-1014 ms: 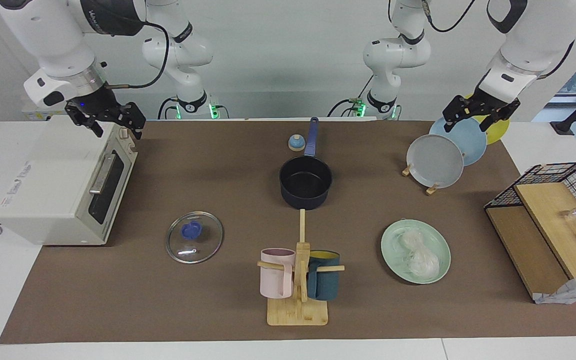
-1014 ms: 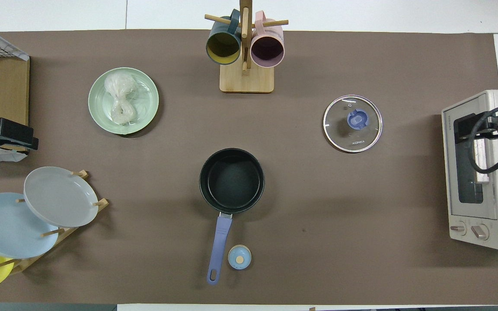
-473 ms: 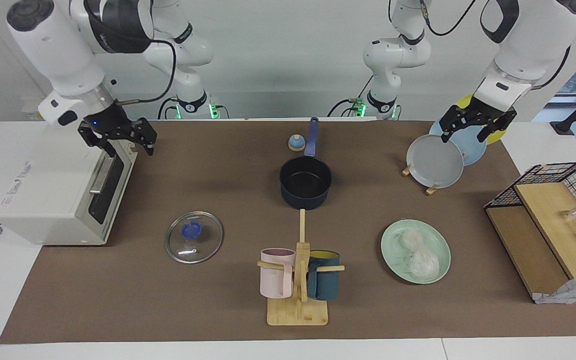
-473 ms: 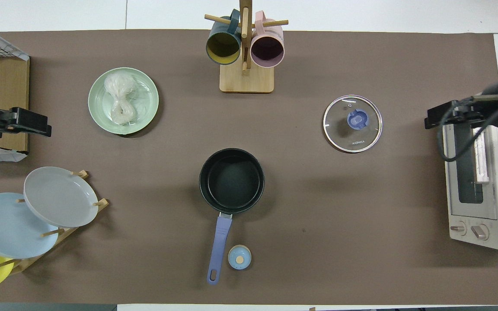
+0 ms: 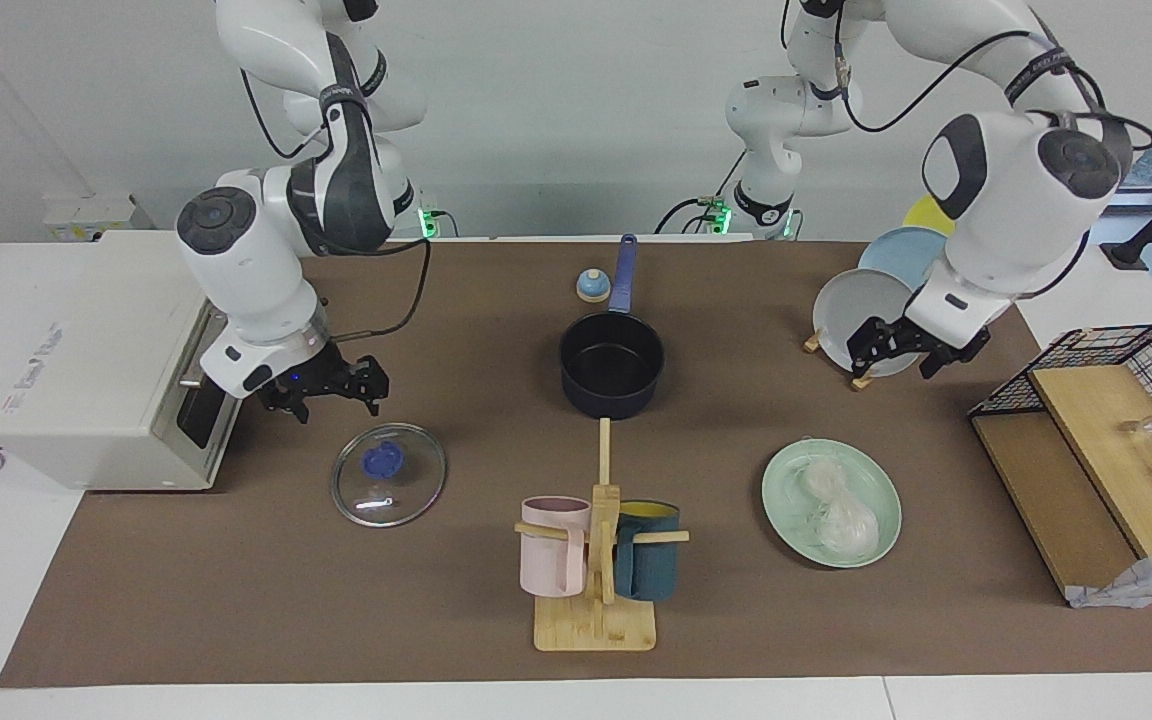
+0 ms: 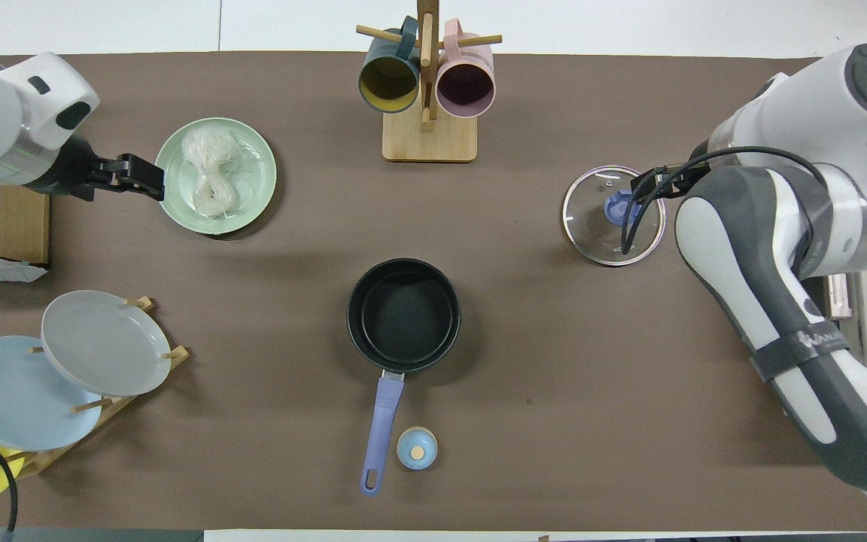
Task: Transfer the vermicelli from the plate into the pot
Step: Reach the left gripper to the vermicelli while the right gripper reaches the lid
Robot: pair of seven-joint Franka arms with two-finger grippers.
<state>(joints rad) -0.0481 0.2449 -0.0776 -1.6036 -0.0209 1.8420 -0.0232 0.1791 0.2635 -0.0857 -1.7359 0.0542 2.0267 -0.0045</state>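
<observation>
While your left gripper (image 5: 904, 350) hangs in the air with its fingers spread wide and nothing between them, over the mat between the plate rack (image 5: 861, 378) and the plate (image 5: 786, 478), the vermicelli (image 5: 839, 510) lies untouched on that plate, toward the left arm's end of the table. Your right gripper (image 5: 328, 388) is just as wide and just as empty, up beside the toaster oven (image 5: 86, 380) and above the rim of the glass lid (image 5: 388, 474). Watch the noodles: they look like two whitish bundles joined at a narrow waist, so a pinch on one lobe could drag the other along, shed threads on the mat, or tip the shallow plate if a finger presses on its rim. A low pass could also clip the leaning grey plate (image 5: 841, 305) on the rack. The pair's long axis runs from nearer the robots to farther from them, slanting a little, at an angle to the line toward the pot (image 5: 612, 372). The pot stands open at mid-table, its handle (image 5: 623, 272) pointing back at the robots.
</observation>
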